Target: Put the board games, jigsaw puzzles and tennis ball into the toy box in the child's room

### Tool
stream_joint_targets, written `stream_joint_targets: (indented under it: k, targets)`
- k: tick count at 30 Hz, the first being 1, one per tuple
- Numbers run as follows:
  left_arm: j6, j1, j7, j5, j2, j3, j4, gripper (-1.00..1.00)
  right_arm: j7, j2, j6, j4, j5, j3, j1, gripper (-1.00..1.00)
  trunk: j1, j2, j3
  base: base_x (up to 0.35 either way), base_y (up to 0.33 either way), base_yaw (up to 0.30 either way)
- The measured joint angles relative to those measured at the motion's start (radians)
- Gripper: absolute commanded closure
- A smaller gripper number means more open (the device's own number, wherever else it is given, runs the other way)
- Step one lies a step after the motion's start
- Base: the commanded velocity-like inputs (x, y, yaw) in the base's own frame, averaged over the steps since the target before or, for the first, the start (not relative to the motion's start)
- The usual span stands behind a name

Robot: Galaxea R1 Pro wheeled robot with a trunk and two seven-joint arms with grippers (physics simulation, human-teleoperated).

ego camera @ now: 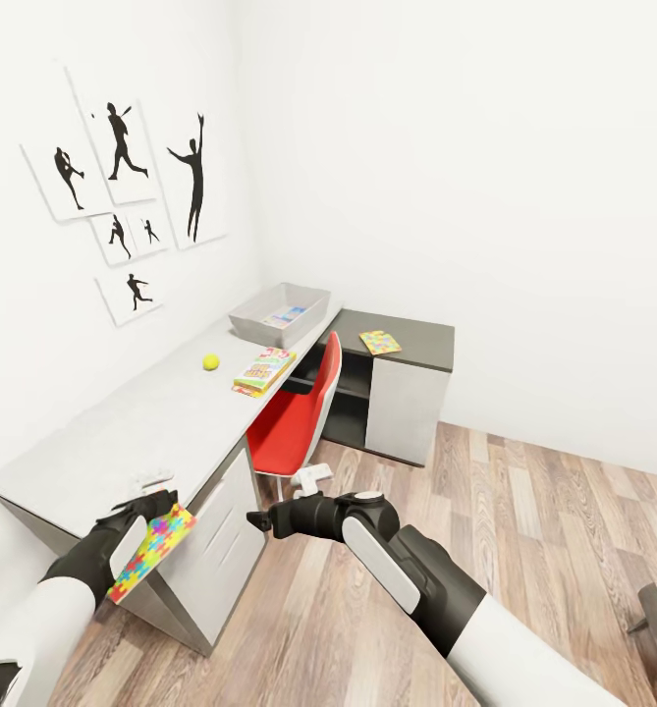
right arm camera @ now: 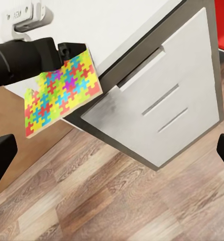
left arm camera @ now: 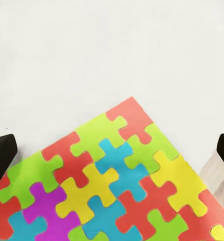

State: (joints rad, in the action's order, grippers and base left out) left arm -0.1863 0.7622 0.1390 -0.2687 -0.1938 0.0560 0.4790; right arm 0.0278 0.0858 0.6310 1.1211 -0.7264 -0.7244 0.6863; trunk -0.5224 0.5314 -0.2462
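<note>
My left gripper point(ego camera: 159, 503) is open over a jigsaw puzzle point(ego camera: 151, 552), a thin multicoloured board lying at the near end of the table point(ego camera: 122, 422). The same jigsaw puzzle point(left arm camera: 112, 186) lies face-on between the dark fingertips point(left arm camera: 1, 156) in the left wrist view. My right gripper point(ego camera: 259, 520) is open and holds nothing, facing the jigsaw puzzle point(right arm camera: 62, 93). Far along the table stands the toy box point(ego camera: 313, 299) with a light blue board game point(ego camera: 289, 316) in it. The tennis ball point(ego camera: 210, 362) and a green-edged board game point(ego camera: 265, 370) lie in front of it.
A red swivel chair point(ego camera: 299, 422) is tucked at the table's middle. Beyond it a lower dark grey desk point(ego camera: 416, 344) carries a second patchwork puzzle point(ego camera: 379, 342). White-grey drawer fronts point(right arm camera: 157, 100) face me. Wood-plank floor point(ego camera: 524, 511) lies open to the right.
</note>
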Motion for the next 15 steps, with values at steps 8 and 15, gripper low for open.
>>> stream_joint_targets:
  k: [8,15]
  targets:
    - [0.007,-0.001,0.0,-0.001,0.001,0.0,0.084,-1.0,0.0,0.0,0.0,0.0,0.0,0.0,0.0,-1.0,0.0,0.0,0.0,0.0,0.0,0.0]
    - [-0.008,-0.004,-0.003,-0.009,0.0,-0.001,0.143,-1.0,0.0,0.0,0.0,-0.001,-0.001,0.001,0.0,-1.0,0.0,0.0,0.0,0.0,0.0,0.0]
